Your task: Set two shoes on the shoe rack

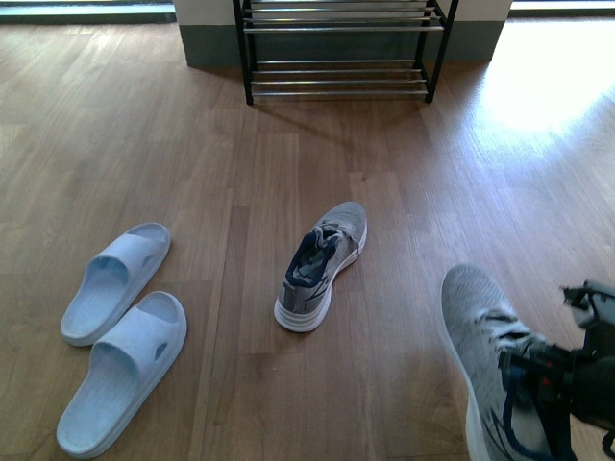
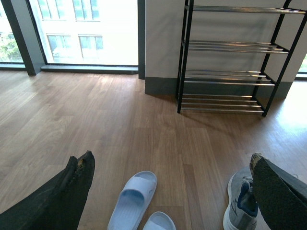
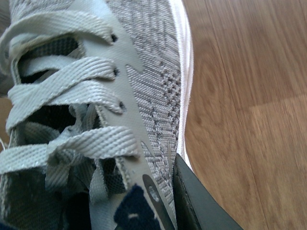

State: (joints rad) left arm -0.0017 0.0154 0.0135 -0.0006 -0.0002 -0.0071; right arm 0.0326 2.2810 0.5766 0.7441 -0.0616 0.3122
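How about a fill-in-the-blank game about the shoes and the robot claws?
Both slides are pale ____.
The middle sneaker has a ____ sole.
The left claw is wide ____, holding nothing.
The shoe rack holds ____ shoes.
Missing words: blue; white; open; no.

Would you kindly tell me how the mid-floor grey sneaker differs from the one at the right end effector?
The mid-floor sneaker stands untouched; the right-hand sneaker has the right end effector at its collar. The mid-floor sneaker sits nearer the shoe rack than the right-hand sneaker. Both are grey knit with white soles.
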